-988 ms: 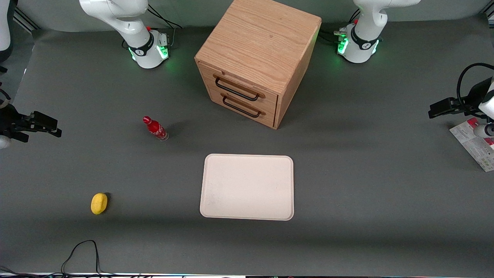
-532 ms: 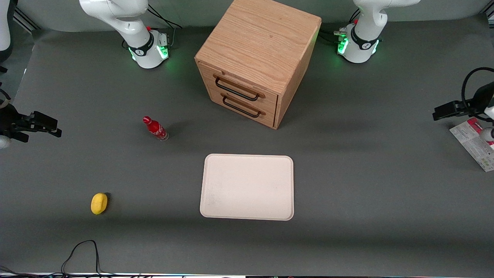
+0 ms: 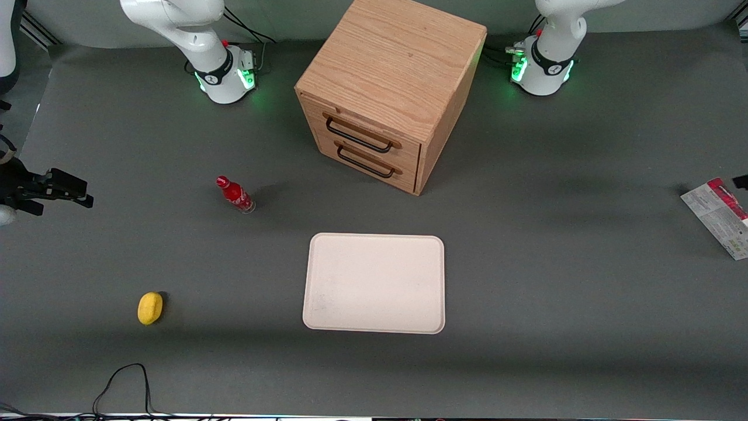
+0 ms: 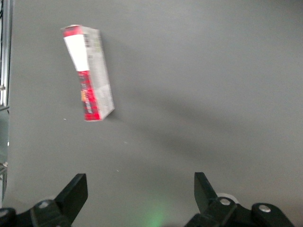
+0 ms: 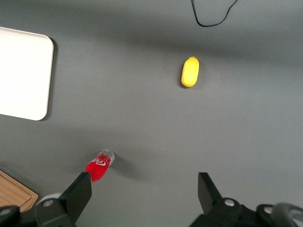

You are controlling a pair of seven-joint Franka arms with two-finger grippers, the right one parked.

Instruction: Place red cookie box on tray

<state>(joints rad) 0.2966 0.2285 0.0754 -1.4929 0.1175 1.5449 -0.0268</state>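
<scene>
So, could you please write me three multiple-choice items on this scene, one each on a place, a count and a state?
1. Where is the red cookie box?
A. on the tray
B. on the table toward the working arm's end
C. in a drawer

2. How many handles show on the wooden cabinet?
A. two
B. one
C. four

3. How is the left gripper?
A. shut on the box
B. shut on nothing
C. jaws open, above bare table

Key: 1 B, the box lies flat on the mat, well apart from the tray. 2 A, two dark handles. 3 C, the jaws stand wide apart, the box clear of them.
</scene>
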